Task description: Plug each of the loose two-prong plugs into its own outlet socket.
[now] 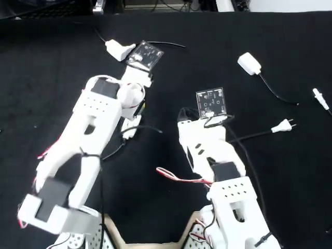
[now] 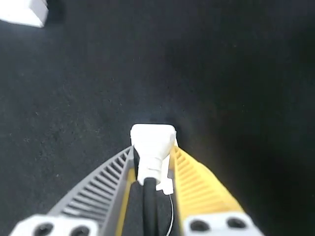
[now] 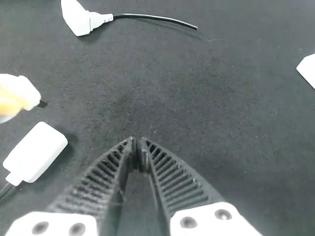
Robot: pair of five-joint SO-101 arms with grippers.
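Observation:
My left gripper (image 2: 152,164) is shut on a white plug (image 2: 152,142), whose black cable runs back between the fingers. The plug's front end points down at the black cloth and its prongs are hidden. A white outlet socket (image 1: 118,49) on a black cable lies just beyond the left arm, and its corner (image 2: 22,12) also appears in the left wrist view. My right gripper (image 3: 137,150) is shut, holding nothing, low over the cloth at mid-table. A second white socket (image 1: 249,63) lies at the far right. Two loose two-prong plugs (image 1: 284,124) (image 1: 320,97) lie right of the right arm.
A white block (image 3: 34,150) on a cable lies between the arms, near the left gripper. The first socket (image 3: 81,22) and its cable lie farther off. Cables (image 1: 275,93) trail across the right side of the black cloth (image 1: 52,78). Bare cloth stretches on the left.

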